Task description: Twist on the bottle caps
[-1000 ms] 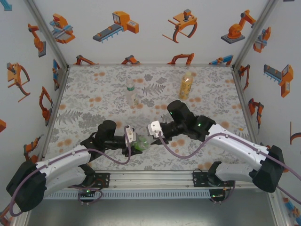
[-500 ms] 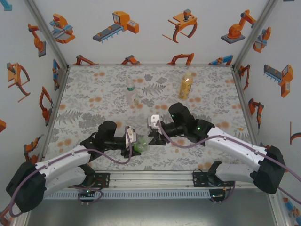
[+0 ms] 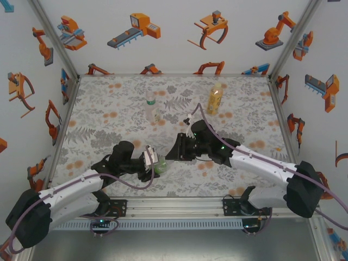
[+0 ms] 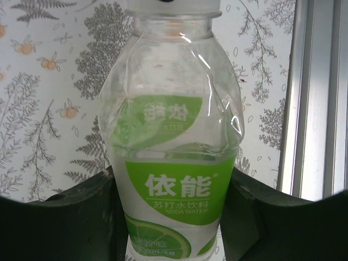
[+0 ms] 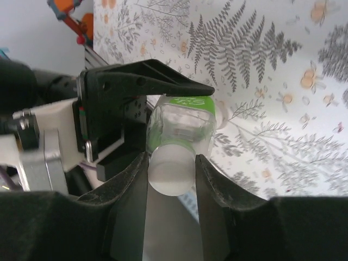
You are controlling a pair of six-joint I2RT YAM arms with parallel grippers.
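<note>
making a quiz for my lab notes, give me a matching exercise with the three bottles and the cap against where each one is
1 green-label bottle
2 whitish cap
3 amber bottle
4 clear bottle

a standing at the back, right of centre
b clamped in the left gripper
c standing at the back, left of centre
d between the fingers of the right gripper

Pairs: 1-b, 2-d, 3-a, 4-c

Three bottles: the yellow bottle (image 3: 215,100), a clear bottle (image 3: 151,107) left of it, and a green-labelled bottle (image 3: 161,167) nearer than it. One white cap (image 5: 169,175) shows clearly. Two grippers: left gripper (image 4: 173,187), right gripper (image 5: 171,162).
</note>
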